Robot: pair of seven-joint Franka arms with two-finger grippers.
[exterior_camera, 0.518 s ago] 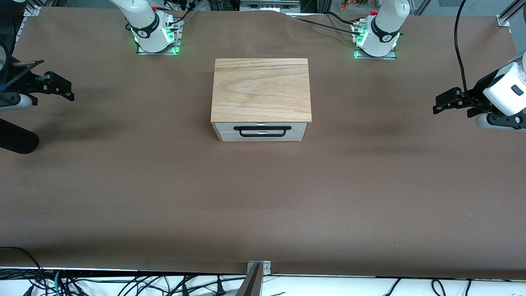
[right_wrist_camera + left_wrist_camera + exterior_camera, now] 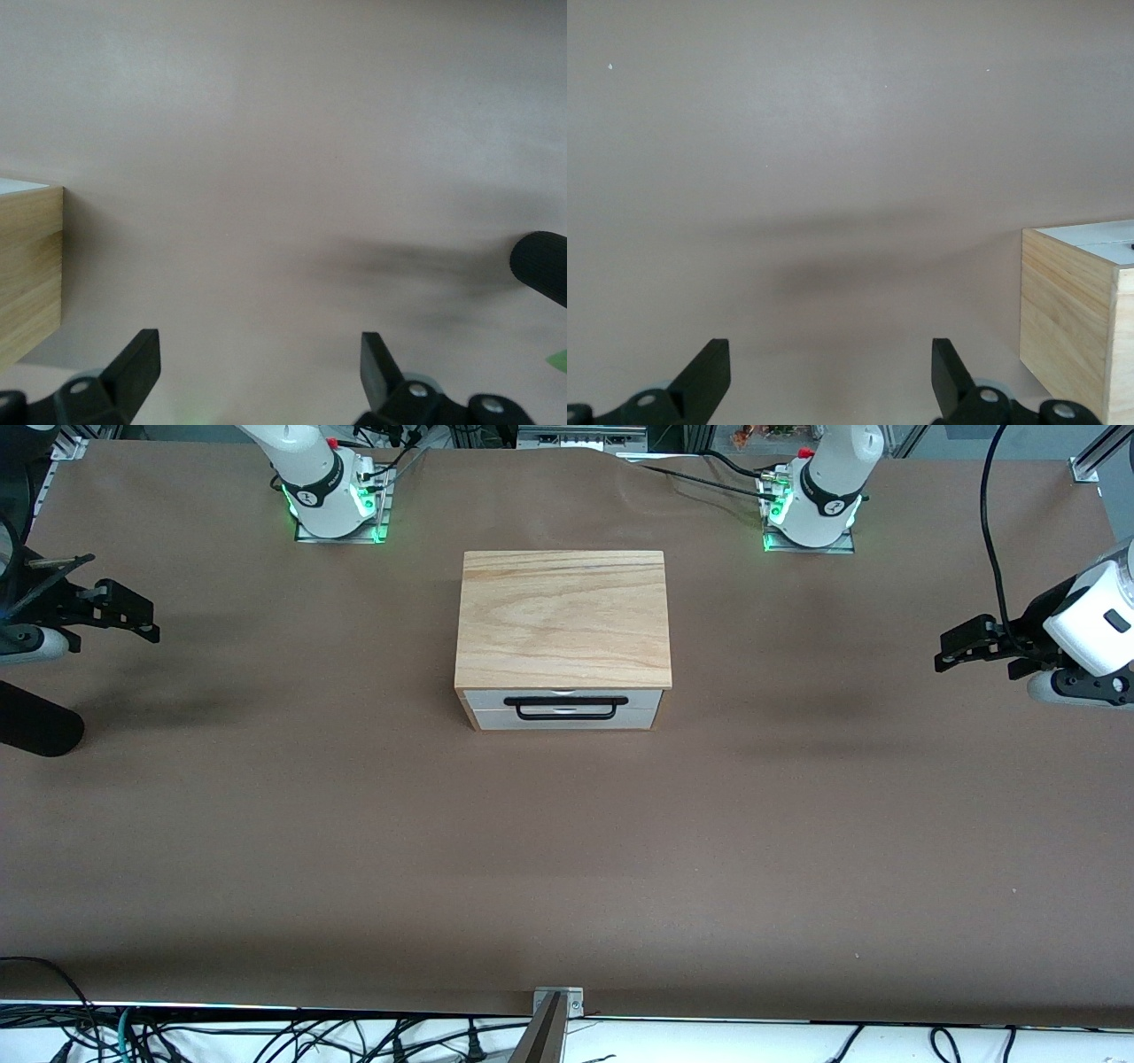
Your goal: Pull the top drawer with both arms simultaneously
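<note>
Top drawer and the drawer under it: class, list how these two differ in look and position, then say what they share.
The top drawer carries a wide black wire handle; the lower drawer shows no handle of its own. The top drawer sits right under the wooden top board, the lower drawer just above the table. The handle hangs across part of the lower drawer's front. Both have white fronts and sit shut in one box.

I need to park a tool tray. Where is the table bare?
Bare brown table spreads in front of the wooden two-drawer box, and between it and the open left gripper and open right gripper. Nowhere crowded.
</note>
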